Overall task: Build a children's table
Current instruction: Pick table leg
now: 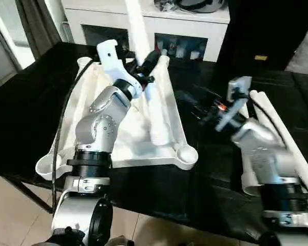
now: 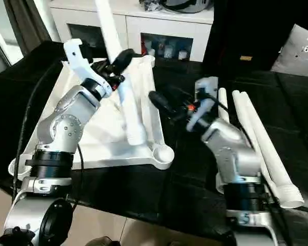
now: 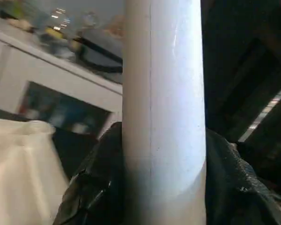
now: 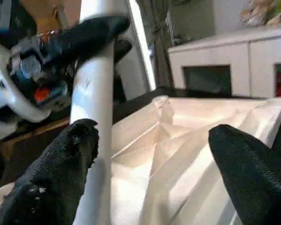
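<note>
Nearest, the robot's two silver forearms reached out over a black work surface point(image 1: 205, 179). On it lay the white table top point(image 1: 143, 138), upside down, its ribbed underside facing up and a round corner socket point(image 1: 187, 154) at the near right corner. To the right of the top, well apart from it, three spare white legs point(image 2: 262, 143) lay side by side on the black surface.

Farther along, the right gripper point(image 4: 152, 154) hovered just beside the top's right edge with its two black fingers point(image 4: 51, 178) spread wide, holding nothing. The left gripper point(image 2: 115, 64) was over the middle of the top, its fingers pressed against a fourth white leg point(image 2: 126, 102). That leg stood tilted, its lower end resting on the underside of the top near the front rim and its upper end rising toward the back.

Beyond the table stood a white cabinet point(image 1: 195, 25) with dark glass doors.
</note>
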Motion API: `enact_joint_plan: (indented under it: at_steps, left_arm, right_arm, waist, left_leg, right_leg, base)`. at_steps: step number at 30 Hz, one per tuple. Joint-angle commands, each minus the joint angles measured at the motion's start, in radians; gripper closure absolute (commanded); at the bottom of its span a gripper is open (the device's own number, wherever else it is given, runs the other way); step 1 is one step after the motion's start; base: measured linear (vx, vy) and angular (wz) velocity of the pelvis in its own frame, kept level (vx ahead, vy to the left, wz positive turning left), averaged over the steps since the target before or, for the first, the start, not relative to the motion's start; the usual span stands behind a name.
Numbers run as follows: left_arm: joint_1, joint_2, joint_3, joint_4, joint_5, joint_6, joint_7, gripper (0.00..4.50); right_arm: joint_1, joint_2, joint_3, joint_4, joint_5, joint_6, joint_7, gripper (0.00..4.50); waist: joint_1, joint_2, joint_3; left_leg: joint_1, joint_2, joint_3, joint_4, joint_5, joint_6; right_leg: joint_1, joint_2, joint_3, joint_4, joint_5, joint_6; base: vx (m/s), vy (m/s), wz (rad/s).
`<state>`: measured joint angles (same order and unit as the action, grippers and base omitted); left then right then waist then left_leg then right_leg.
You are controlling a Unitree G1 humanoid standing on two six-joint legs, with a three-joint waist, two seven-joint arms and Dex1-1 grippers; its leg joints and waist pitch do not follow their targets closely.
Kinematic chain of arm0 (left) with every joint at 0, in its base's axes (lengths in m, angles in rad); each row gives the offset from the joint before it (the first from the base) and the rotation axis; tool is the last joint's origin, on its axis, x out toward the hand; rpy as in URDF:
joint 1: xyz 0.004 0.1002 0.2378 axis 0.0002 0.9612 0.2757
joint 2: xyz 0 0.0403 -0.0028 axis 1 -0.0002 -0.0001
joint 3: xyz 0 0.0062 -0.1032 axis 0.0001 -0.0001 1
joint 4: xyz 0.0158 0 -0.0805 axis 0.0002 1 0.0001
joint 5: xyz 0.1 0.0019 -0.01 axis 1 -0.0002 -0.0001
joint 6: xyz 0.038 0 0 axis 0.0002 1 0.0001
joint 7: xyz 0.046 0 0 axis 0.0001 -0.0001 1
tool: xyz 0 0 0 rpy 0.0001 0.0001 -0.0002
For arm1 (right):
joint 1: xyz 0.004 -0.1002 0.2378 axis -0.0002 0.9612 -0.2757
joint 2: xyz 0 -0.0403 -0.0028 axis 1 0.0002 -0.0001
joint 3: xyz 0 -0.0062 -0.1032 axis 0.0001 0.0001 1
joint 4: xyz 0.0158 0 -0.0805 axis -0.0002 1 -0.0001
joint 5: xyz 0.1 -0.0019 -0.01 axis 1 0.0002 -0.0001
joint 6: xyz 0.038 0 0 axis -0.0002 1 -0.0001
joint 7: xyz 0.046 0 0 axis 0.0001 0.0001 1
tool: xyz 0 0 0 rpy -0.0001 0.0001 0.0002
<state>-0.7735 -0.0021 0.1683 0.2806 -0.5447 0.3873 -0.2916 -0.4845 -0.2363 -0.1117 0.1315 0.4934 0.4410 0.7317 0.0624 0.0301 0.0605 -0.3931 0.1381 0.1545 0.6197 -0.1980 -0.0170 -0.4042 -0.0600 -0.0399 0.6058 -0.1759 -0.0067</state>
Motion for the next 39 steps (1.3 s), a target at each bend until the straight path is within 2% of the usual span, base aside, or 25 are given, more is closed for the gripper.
enact_joint_plan:
  at_steps: [1, 6, 8, 10, 11, 16, 19, 20, 23, 30, 36, 39]
  left_arm:
    - [-0.030, 0.016, -0.003, -0.016, -0.031, 0.016, -0.057, 2.73]
    - [-0.051, 0.043, -0.027, -0.039, -0.049, 0.019, -0.168, 2.73]
    - [-0.064, 0.057, -0.037, -0.052, -0.065, 0.033, -0.219, 2.73]
    - [-0.070, 0.066, -0.046, -0.062, -0.076, 0.044, -0.253, 2.73]
    - [-0.073, 0.075, -0.058, -0.073, -0.082, 0.053, -0.284, 2.73]
    - [-0.053, 0.107, -0.125, -0.130, -0.081, 0.056, -0.411, 2.73]
    - [-0.043, 0.116, -0.159, -0.156, -0.067, 0.048, -0.453, 2.73]
    - [-0.039, 0.116, -0.168, -0.166, -0.066, 0.045, -0.463, 2.73]
    - [-0.027, 0.116, -0.192, -0.200, -0.074, 0.059, -0.494, 2.73]
    - [-0.008, 0.103, -0.219, -0.239, -0.082, 0.073, -0.503, 2.73]
    - [-0.001, 0.089, -0.225, -0.247, -0.088, 0.080, -0.502, 2.73]
    - [0.006, 0.087, -0.229, -0.260, -0.093, 0.090, -0.508, 2.73]
  right_arm:
    - [-0.015, -0.023, -0.012, -0.037, 0.035, 0.043, 0.028, 0.04]
    - [-0.015, -0.065, -0.001, -0.066, 0.070, 0.082, 0.083, 0.00]
    - [-0.012, -0.081, 0.012, -0.088, 0.085, 0.101, 0.113, 0.00]
    - [-0.012, -0.091, 0.021, -0.099, 0.091, 0.113, 0.133, 0.00]
    - [-0.014, -0.102, 0.030, -0.106, 0.097, 0.125, 0.153, 0.00]
    - [-0.023, -0.168, 0.070, -0.129, 0.130, 0.184, 0.257, 0.00]
    - [-0.032, -0.194, 0.088, -0.129, 0.126, 0.194, 0.293, 0.00]
    - [-0.038, -0.198, 0.093, -0.123, 0.120, 0.194, 0.299, 0.00]
    - [-0.051, -0.206, 0.115, -0.110, 0.113, 0.198, 0.321, 0.00]
    - [-0.059, -0.210, 0.162, -0.088, 0.089, 0.175, 0.364, 0.00]
    - [-0.062, -0.209, 0.210, -0.067, 0.040, 0.131, 0.377, 0.00]
    - [-0.061, -0.202, 0.222, -0.058, 0.030, 0.120, 0.377, 0.00]
  waist:
    - [0.005, -0.009, -0.074]
    - [0.006, -0.010, -0.073]
    - [0.008, -0.007, -0.074]
    - [0.006, -0.008, -0.075]
    - [0.009, -0.006, -0.074]
    - [0.011, -0.007, -0.073]
    - [0.015, -0.009, -0.074]
    - [0.016, -0.013, -0.073]
    - [0.019, -0.013, -0.071]
    - [0.024, -0.016, -0.071]
    - [0.025, -0.018, -0.072]
    - [0.025, -0.018, -0.073]
  left_leg:
    - [0.015, 0.075, -0.021, -0.071, -0.094, 0.085]
    - [0.018, 0.076, -0.020, -0.071, -0.107, 0.084]
    - [0.018, 0.080, -0.022, -0.072, -0.098, 0.083]
    - [0.018, 0.078, -0.021, -0.071, -0.094, 0.085]
    - [0.018, 0.078, -0.022, -0.071, -0.093, 0.086]
    - [0.018, 0.079, -0.020, -0.071, -0.104, 0.079]
    - [0.018, 0.080, -0.021, -0.069, -0.092, 0.082]
    - [0.017, 0.080, -0.020, -0.070, -0.095, 0.081]
    - [0.019, 0.080, -0.019, -0.070, -0.109, 0.069]
    - [0.019, 0.081, -0.018, -0.070, -0.114, 0.058]
    - [0.018, 0.079, -0.018, -0.069, -0.107, 0.060]
    - [0.018, 0.080, -0.017, -0.068, -0.098, 0.063]
  right_leg:
    - [0.061, -0.087, 0.040, -0.063, -0.118, -0.266]
    - [0.061, -0.087, 0.040, -0.066, -0.153, -0.262]
    - [0.060, -0.087, 0.040, -0.060, -0.132, -0.265]
    - [0.060, -0.087, 0.040, -0.060, -0.121, -0.269]
    - [0.061, -0.090, 0.040, -0.060, -0.123, -0.275]
    - [0.062, -0.089, 0.041, -0.062, -0.143, -0.274]
    - [0.062, -0.088, 0.041, -0.060, -0.132, -0.274]
    - [0.063, -0.089, 0.041, -0.061, -0.139, -0.273]
    - [0.061, -0.089, 0.042, -0.063, -0.180, -0.268]
    - [0.059, -0.088, 0.042, -0.064, -0.195, -0.262]
    - [0.059, -0.087, 0.042, -0.064, -0.197, -0.250]
    - [0.059, -0.087, 0.042, -0.061, -0.181, -0.257]
  base:
    - [0.000, 0.000, 0.00]
    - [0.000, 0.000, 0.00]
    - [0.000, 0.000, 0.00]
    - [0.000, 0.000, 0.00]
    - [0.000, 0.000, 0.00]
    - [0.000, 0.000, 0.00]
    - [0.000, 0.000, 0.00]
    - [0.000, 0.000, 0.00]
    - [0.000, 0.000, 0.00]
    - [0.000, 0.000, 0.00]
    - [0.000, 0.000, 0.00]
    - [0.000, 0.000, 0.00]
